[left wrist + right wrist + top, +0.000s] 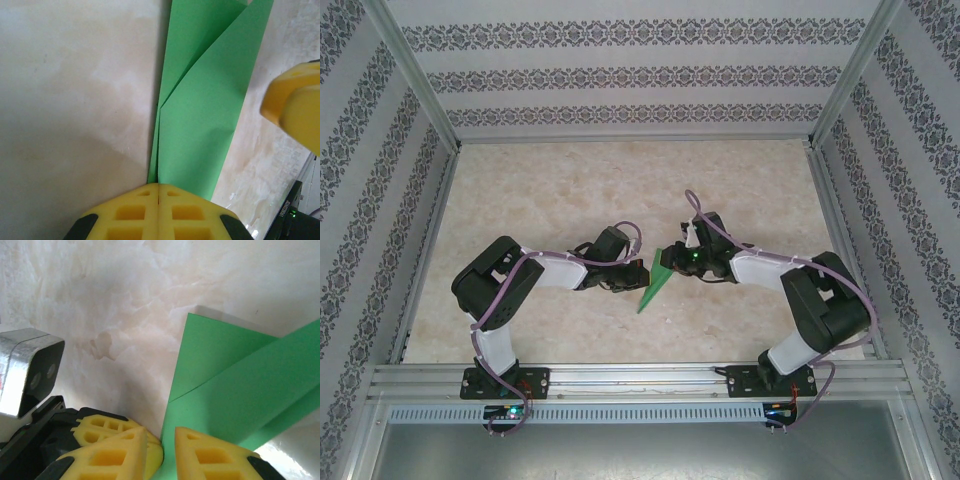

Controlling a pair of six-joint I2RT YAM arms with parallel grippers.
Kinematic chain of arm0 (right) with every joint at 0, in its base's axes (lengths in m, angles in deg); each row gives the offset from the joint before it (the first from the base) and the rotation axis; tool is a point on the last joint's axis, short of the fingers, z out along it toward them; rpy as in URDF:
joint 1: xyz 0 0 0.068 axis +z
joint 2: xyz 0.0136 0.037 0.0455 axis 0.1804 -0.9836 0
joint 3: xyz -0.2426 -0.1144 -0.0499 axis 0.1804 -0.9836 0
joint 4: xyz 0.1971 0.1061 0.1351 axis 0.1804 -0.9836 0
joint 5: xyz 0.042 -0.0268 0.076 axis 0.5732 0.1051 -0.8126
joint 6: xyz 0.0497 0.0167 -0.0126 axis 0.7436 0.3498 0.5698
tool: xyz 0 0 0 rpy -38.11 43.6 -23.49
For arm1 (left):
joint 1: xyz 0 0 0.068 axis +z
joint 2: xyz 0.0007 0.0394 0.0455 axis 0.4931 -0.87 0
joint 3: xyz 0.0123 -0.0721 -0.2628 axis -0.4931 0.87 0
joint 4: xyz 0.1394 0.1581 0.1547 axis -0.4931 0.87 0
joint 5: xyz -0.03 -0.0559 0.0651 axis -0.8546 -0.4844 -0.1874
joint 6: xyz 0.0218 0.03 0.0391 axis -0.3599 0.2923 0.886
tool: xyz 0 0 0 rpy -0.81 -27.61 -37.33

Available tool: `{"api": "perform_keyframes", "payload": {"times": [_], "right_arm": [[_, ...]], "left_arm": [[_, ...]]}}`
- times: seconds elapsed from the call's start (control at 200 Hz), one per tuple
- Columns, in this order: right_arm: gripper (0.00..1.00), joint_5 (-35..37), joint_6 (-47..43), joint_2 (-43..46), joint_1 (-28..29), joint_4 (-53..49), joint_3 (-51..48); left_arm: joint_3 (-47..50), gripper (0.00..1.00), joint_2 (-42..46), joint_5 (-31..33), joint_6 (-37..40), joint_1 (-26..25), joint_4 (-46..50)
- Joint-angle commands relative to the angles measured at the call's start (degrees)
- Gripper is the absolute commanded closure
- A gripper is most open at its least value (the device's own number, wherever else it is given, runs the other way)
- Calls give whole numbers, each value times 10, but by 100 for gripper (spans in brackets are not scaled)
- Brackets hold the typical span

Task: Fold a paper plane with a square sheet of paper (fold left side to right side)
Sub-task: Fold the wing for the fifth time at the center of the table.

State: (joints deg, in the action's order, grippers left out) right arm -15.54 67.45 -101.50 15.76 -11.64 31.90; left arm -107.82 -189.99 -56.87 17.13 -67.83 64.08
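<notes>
Although the left gripper (158, 192) has its yellow fingers pressed flat together, I cannot tell whether any paper sits between them. The narrow end of the paper plane (205, 115) runs right up to the fingertips and disappears there. The right gripper (160, 432) is slightly spread, with a slim gap between its fingers; the green edge shows in that gap, and one finger lies over the paper. Seen from above, both grippers meet near the middle of the table (570, 190). The paper plane lies between them as a long dart, its point aimed toward the near edge and its wide end by the right gripper. Its layers overlap at a slant and are not yet pressed flat.

The crease is the risk. If the right fingers close off the centre line, the fold would set crooked and the wings come out uneven. If the right arm pulls while the narrow end is only pinned rather than gripped, the thin paper could slide, skew or tear at the point — and a raised flap could catch a finger and spring open.
</notes>
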Motion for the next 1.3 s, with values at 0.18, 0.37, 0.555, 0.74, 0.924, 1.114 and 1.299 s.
{"api": "perform_keyframes", "payload": {"times": [0.18,0.37,0.555,0.74,0.924,1.114,1.299], "right_arm": [[79,23,-22,-34,7,-12,12],[79,30,-26,-39,7,-13,6],[79,31,-29,-47,7,-11,3],[79,31,-29,-58,7,-10,-1],[84,38,-27,-60,7,-25,-16],[92,49,-28,-71,7,-27,-37],[100,48,-31,-82,8,-19,-48]], "left_arm": [[8,100,-39,75,20,-7,73],[7,100,-42,82,15,-7,80],[15,100,-44,89,6,-7,77],[20,100,-43,93,2,-6,76],[23,100,-33,91,1,-6,70],[20,95,10,77,0,-6,64],[2,88,82,69,10,1,101]]}}
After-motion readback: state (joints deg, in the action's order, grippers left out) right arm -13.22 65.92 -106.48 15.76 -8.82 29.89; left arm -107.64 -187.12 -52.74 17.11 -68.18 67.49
